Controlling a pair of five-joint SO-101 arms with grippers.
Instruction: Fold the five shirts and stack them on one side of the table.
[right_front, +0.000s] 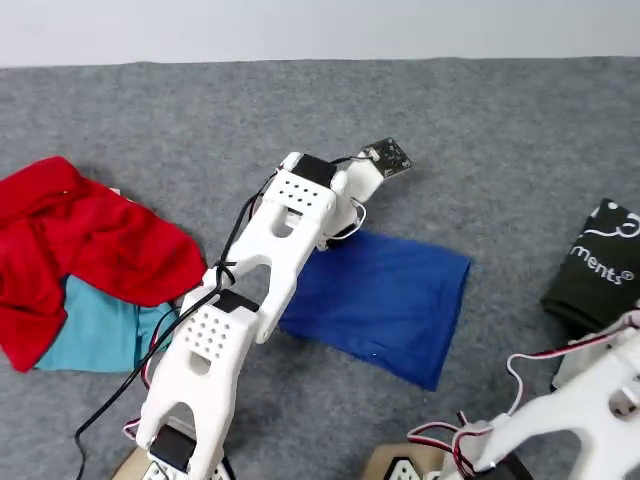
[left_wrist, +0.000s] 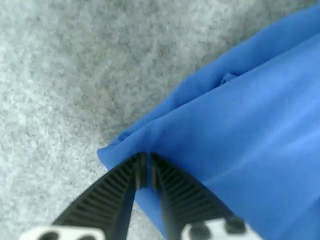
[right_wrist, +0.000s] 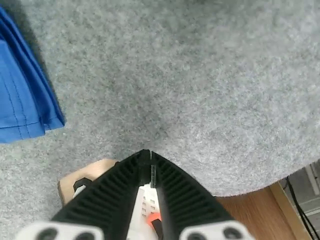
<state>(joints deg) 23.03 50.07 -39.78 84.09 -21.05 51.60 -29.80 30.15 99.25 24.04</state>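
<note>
At the middle of the grey mat (right_front: 480, 130) lies the blue shirt (right_front: 385, 300), folded into a flat oblong that sits slightly askew, with the left arm stretched out over the mat to the shirt's far corner on the side of the heap. The left gripper (left_wrist: 145, 167) has its ribbed jaws pressed together right at that corner, pinching the doubled edge of the blue cloth between the tips. Off to one side of the mat is a loose heap: a crumpled red shirt (right_front: 90, 235) on top of a teal shirt (right_front: 100, 340) (only the teal one's near part shows from under the red). At the opposite edge rests a black shirt (right_front: 600, 265), folded, well apart from the blue one. The right gripper (right_wrist: 148, 162) hangs over bare mat near the table's front edge, its jaws closed on nothing, with a corner of the blue shirt off to its side.
</note>
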